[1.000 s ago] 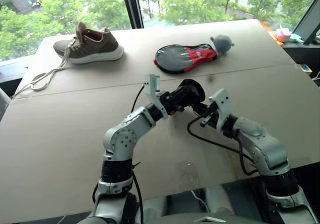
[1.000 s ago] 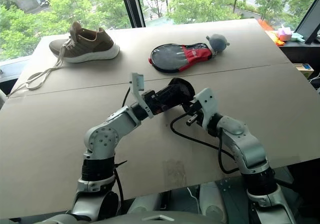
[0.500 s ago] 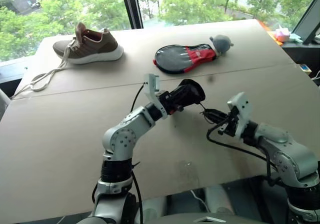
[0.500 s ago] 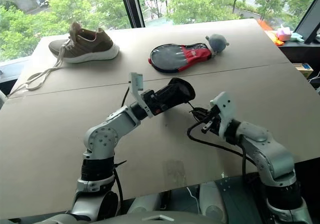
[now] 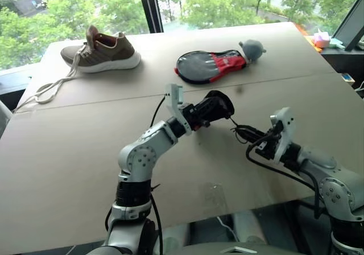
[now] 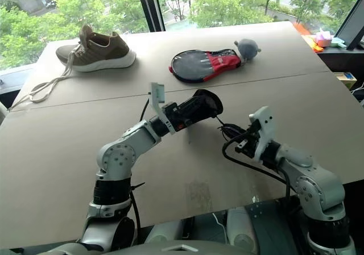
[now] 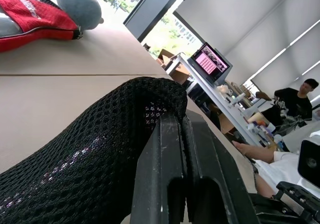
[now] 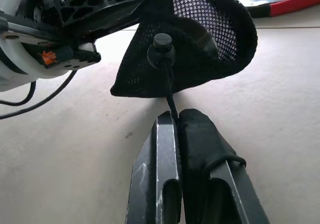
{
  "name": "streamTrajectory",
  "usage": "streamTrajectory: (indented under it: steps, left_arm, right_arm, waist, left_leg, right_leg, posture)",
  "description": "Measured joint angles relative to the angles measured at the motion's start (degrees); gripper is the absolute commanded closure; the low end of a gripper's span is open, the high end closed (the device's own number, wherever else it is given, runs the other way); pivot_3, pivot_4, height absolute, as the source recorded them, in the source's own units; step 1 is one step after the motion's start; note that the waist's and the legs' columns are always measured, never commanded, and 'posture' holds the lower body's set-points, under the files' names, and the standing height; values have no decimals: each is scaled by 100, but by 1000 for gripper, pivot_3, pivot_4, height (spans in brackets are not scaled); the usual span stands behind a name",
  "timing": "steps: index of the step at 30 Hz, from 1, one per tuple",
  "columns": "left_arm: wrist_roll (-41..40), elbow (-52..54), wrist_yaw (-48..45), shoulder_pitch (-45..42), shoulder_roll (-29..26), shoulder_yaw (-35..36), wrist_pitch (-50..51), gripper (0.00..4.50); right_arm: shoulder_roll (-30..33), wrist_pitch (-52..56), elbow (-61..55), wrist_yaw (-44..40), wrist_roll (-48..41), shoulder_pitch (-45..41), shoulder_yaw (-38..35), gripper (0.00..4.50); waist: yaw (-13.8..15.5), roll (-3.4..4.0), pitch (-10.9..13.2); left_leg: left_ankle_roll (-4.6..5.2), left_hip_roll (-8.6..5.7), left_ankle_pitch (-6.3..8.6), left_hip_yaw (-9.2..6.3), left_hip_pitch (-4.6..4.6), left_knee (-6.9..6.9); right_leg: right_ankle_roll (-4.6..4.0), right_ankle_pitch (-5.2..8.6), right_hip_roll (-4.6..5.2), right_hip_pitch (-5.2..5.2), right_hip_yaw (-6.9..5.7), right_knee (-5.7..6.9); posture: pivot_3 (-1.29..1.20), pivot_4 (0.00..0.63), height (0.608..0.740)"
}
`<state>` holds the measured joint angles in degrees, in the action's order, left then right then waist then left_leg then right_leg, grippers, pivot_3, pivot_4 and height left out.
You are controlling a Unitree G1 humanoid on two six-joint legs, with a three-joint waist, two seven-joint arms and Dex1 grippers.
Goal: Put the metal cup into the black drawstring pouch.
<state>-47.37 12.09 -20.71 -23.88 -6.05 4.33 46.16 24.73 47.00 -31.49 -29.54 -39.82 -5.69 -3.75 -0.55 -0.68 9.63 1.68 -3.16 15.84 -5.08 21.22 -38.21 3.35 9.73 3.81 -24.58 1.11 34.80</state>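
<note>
Black drawstring pouch [image 5: 215, 106] held up off the table [image 5: 68, 152] near its middle, pinched at one edge by the left gripper [image 7: 181, 134], fingers closed tight on the mesh fabric. Pouch bulging and rounded; metal cup not discernible, contents hidden behind the mesh. Thin black cord [image 8: 170, 96] running from the pouch mouth, through a round toggle [image 8: 161, 44], toward the right. Right gripper [image 8: 176, 121] just right of the pouch, fingers closed together on that cord, close below the toggle. Cord taut between toggle and fingertips. Right gripper [image 5: 245, 132] slightly nearer and lower than the pouch, apart from the fabric itself.

On the far side of the table: black-and-red racket case [image 5: 207, 65] lying flat, just beyond the pouch, with a grey plush toy [image 5: 252, 49] touching its right end. Far left: brown sneaker [image 5: 101, 51] with white sole, laces [image 5: 45, 90] trailing toward the near left. Beyond the far edge, a window [image 5: 187, 1] with green trees.
</note>
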Motion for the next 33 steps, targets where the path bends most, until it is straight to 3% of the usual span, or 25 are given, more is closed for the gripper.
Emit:
streamTrajectory:
  steps: [12,13,15,25,33]
  left_arm:
    - [-3,25,-6,9,0,-61,5,4500]
    - [-4,44,-6,23,2,-75,12,4500]
    - [-5,75,-7,35,2,-88,16,4500]
    - [-10,87,-21,47,2,-101,62,4500]
    - [-13,148,-22,106,6,-114,92,4500]
  right_arm:
    - [105,0,-1,-144,-99,30,240,4465]
    - [137,12,-1,-157,-114,30,283,3824]
    - [143,27,-1,-151,-116,30,336,3109]
    - [109,1,35,-67,1,-15,472,3109]
    - [9,-338,563,221,782,-355,660,3109]
  waist:
    - [5,0,0]
    - [5,0,0]
    - [6,0,0]
    - [7,0,0]
    - [5,0,0]
  left_leg:
    - [-1,0,0,0,1,0]
    - [-1,0,0,0,1,0]
    - [-1,0,-1,0,1,0]
    - [-2,0,-1,0,1,-1]
    - [-4,-1,-2,1,0,-1]
  right_leg:
    - [0,0,1,0,0,-1]
    - [0,0,1,0,0,-1]
    - [0,0,1,0,0,-1]
    - [0,0,1,0,0,0]
    - [0,0,0,0,1,0]
  posture:
    - [0,150,740]
    - [0,150,740]
    - [0,150,740]
    - [0,150,740]
    - [0,150,740]
